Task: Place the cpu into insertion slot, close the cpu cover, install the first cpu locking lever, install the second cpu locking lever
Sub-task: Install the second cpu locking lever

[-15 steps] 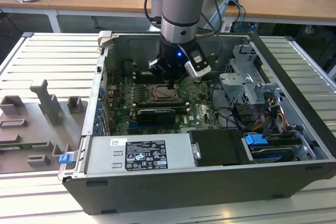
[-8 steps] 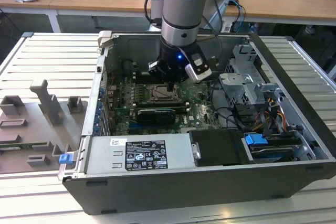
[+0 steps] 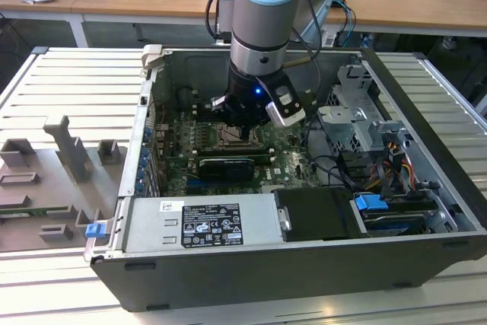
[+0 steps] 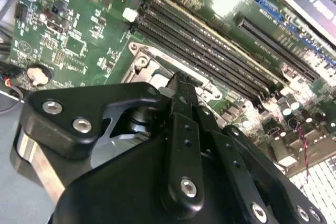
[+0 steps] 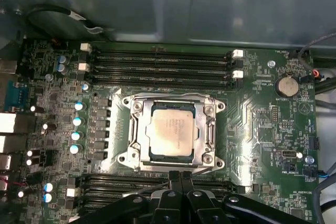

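Gripper [image 5: 180, 178] fingers pressed together, arm pointing straight down into the open computer case [image 3: 251, 279], tips just beside the cpu cover [image 5: 173, 132] over the cpu [image 5: 170, 131].

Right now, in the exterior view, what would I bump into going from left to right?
Grey blocks → blue clip → labelled metal box → gripper above the green board → metal drive cage → blue tab.
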You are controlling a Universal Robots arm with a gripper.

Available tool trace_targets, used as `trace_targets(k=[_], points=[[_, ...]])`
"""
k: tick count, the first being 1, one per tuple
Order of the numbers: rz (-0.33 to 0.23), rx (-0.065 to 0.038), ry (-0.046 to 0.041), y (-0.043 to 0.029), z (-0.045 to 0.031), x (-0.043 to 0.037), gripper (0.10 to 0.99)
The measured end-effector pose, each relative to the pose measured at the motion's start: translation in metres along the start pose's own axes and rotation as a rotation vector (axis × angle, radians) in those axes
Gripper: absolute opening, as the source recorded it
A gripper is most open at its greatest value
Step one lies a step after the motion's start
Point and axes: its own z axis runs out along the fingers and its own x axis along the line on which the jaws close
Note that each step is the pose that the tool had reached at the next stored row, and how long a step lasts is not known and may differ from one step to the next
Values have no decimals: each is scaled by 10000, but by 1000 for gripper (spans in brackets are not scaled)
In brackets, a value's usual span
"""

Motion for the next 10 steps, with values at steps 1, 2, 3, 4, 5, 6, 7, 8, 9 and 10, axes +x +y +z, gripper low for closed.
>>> trace_targets(k=[1,2,3,4,5,6,7,8,9,10], points=[[0,-1,0,0,1,0,106],[0,-1,0,0,1,0,106],[0,-1,0,0,1,0,106],[1,-2,-1,-1,1,0,106],[1,-1,0,-2,1,1,106],[0,-1,0,-3,1,0,106],[0,-1,-1,-6,0,1,106],[0,0,0,-12,-1,1,106],[-1,-1,0,-16,-1,1,106],[0,-2,0,-19,-1,1,106]])
